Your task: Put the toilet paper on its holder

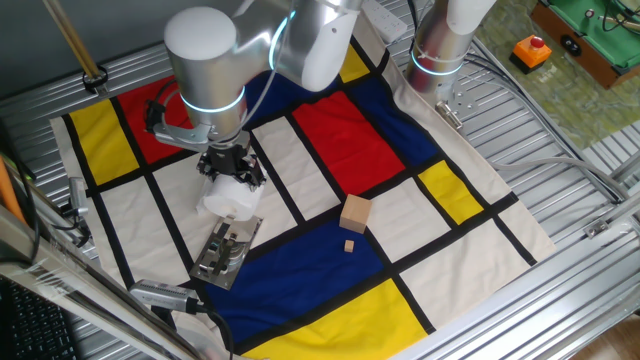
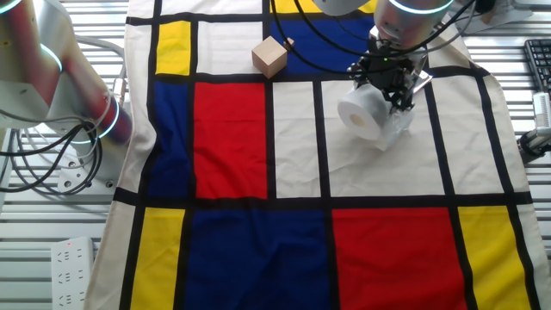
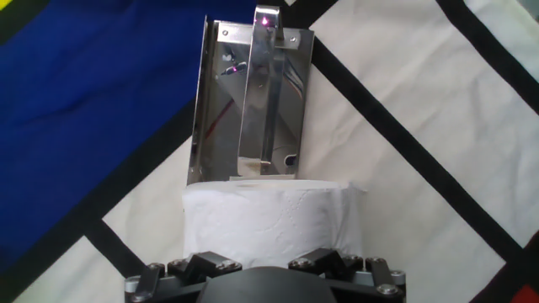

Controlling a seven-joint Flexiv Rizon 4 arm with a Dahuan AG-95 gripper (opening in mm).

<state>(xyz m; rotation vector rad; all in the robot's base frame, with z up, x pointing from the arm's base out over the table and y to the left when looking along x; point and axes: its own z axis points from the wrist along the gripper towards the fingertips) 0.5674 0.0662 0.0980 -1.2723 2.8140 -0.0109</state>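
The pincer (image 1: pixel 229 176) is closed on the toilet paper (image 1: pixel 228 199), gripping the white roll from above at the near-left part of the worktop (image 1: pixel 560 190), which is covered by a cloth (image 1: pixel 330 130) of red, blue, yellow and white rectangles outlined in black. In one fixed view the roll hangs just past one end of the holder (image 1: pixel 226 252), a shiny metal plate lying flat on the cloth where a white panel meets a blue one. The hand view looks down along the fingers: the roll (image 3: pixel 268 220) fills the lower middle, its far edge level with the near end of the holder (image 3: pixel 215 109), whose raised bar (image 3: pixel 259 93) runs lengthwise away from the camera. Whether the bar's tip has entered the roll's core is hard to say from here, since the paper hides that end. In the other fixed view the roll (image 2: pixel 362 114) shows its round end with the hollow core facing the camera, tilted slightly, the pincer (image 2: pixel 386 79) above it and a glint of the holder (image 2: pixel 399 131) just behind. A tan wooden cube (image 1: pixel 355 214) sits on a white panel well apart from the roll, with a much smaller wooden piece (image 1: pixel 349 246) near it on the blue.
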